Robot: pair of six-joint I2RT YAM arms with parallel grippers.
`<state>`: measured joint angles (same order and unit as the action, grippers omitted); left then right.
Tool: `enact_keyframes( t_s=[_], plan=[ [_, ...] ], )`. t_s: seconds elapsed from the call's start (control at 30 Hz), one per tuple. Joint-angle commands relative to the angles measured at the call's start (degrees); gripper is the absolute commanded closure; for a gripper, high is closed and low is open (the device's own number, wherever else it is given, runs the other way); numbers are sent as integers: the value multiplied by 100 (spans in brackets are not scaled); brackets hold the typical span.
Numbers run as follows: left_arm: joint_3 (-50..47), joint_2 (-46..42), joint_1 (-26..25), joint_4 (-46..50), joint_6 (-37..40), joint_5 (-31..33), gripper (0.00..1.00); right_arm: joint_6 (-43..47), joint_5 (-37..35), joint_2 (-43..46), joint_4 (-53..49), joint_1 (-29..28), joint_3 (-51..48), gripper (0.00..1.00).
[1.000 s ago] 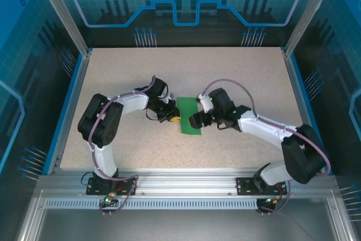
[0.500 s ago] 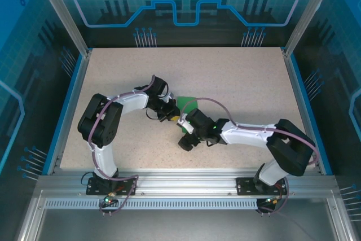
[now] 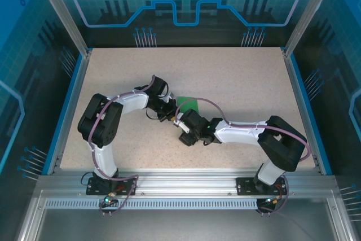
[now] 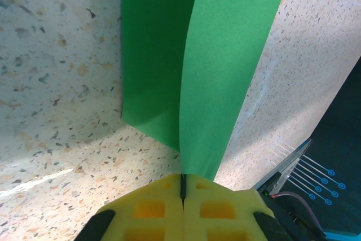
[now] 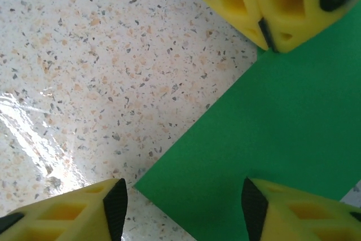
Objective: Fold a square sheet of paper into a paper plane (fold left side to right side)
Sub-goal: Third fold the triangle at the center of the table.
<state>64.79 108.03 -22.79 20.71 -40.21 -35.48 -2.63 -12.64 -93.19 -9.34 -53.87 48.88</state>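
Note:
The green sheet of paper lies on the speckled table with one flap raised off a flat lower layer. My left gripper is shut on the raised flap's edge. In the top view the left gripper sits at the paper's left side, and a patch of the paper shows behind the right arm. My right gripper hovers open over the near corner of the paper, one finger on each side of that corner. The left gripper's yellow fingers pinch the paper's edge in the right wrist view. The right gripper points left.
The right forearm stretches across the table's near middle, from its base at the near right. Blue rails border the tabletop on the left and right. A glare patch lies on the bare table near the right gripper.
The right arm has swung from the paper's right side across its near end, now covering most of it in the top view. The left gripper has stayed in place.

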Motion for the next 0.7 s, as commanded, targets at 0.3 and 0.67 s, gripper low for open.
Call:
enact_keyframes(
  t_s=[0.3, 0.67],
  plan=[
    [138, 61, -27, 280, 125, -23, 100, -23, 46, 143, 104, 16, 116, 88],
    [265, -246, 209, 752, 626, 285, 80, -35, 1098, 395, -85, 421, 6, 100]
  ],
)
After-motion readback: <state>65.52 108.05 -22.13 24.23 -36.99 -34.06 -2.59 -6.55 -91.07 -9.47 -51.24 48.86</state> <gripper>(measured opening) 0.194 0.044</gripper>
